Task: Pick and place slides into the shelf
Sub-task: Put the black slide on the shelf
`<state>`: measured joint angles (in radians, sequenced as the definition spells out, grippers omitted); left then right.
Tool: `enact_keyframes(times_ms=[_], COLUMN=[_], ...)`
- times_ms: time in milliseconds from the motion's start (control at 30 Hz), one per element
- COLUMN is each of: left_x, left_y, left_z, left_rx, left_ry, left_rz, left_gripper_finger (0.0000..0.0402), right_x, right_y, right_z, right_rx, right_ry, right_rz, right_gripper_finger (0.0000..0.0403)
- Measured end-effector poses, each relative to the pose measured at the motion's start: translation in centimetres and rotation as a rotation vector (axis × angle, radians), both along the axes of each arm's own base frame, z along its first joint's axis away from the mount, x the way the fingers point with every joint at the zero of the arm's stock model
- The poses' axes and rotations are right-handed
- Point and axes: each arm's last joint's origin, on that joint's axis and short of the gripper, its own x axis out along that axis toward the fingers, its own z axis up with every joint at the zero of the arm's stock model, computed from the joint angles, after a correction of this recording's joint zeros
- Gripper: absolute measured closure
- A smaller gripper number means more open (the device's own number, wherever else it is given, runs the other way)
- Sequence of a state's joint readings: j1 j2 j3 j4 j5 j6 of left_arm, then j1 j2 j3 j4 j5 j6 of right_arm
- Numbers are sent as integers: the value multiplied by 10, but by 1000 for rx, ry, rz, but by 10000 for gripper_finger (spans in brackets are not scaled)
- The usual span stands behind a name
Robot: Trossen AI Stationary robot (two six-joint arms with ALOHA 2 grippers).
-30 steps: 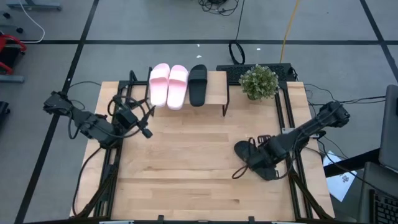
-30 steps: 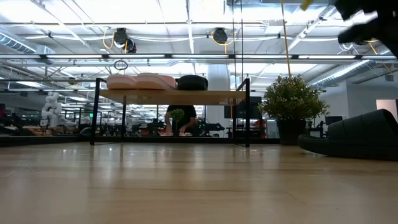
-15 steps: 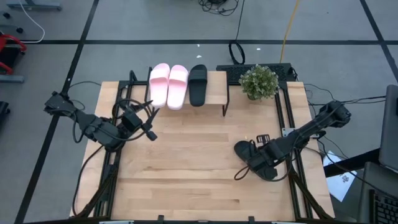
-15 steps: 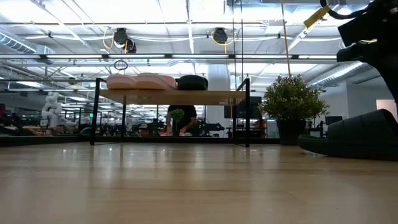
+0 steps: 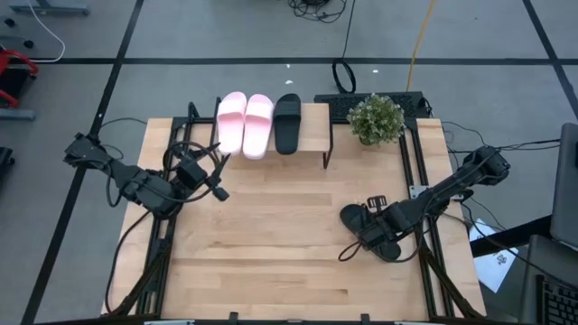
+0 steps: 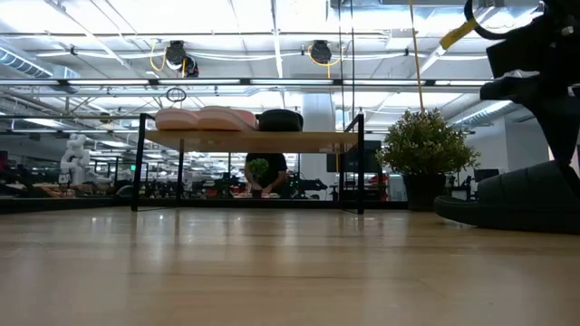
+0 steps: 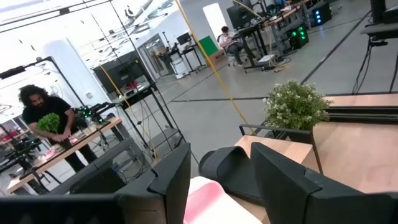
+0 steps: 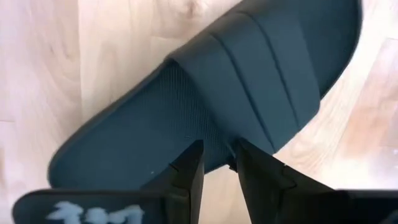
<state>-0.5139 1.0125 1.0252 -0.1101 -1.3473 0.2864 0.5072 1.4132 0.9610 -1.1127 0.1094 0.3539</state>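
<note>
The shelf stands at the table's far edge and carries the pink pair and one black slide, soles down. The other black slide lies flat on the table near its right edge, also seen in the low view. My right gripper hangs just over that slide; in the right wrist view its fingers are narrowly open astride the slide's side edge beside the strap. My left gripper is open, in front of the shelf's left end. My right gripper comes at the black slide from above, its fingertips standing on either side of the sole's side edge next to the strap. The slide lies flat on the table. Whether the fingers touch it, I cannot tell.
A potted plant stands to the right of the shelf at the far edge. The shelf board has bare room to the right of its black slide. In the left wrist view a person stands at a bench in the room beyond.
My right gripper has come down toward the black slide on the table; in the low view its dark body has dropped from the picture's top corner to just above the slide. The slide has stayed where it was.
</note>
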Motion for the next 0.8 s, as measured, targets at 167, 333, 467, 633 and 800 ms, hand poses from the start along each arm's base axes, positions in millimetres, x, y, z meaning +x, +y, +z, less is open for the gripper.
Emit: enact_keyframes(times_ms=[167,333,467,633,800], left_x=[1,1,2,2,2], left_y=[2,4,4,4,4], left_z=[0,0,0,0,0], left_rx=[0,-1,-1,-5,-6], left_ry=[0,-2,-2,-6,-8], left_rz=[11,20,23,23,22], left_gripper_finger=[227,227,227,227,227], right_x=[-2,0,0,1,3], right_y=[-1,-4,-5,-5,-6], right_z=[-8,-9,-9,-8,-8], right_rx=[-10,-97,-120,-144,-168], right_ry=[-12,-58,-69,-83,-114], right_rz=[4,9,21,35,37], right_gripper_finger=[319,319,319,319,319])
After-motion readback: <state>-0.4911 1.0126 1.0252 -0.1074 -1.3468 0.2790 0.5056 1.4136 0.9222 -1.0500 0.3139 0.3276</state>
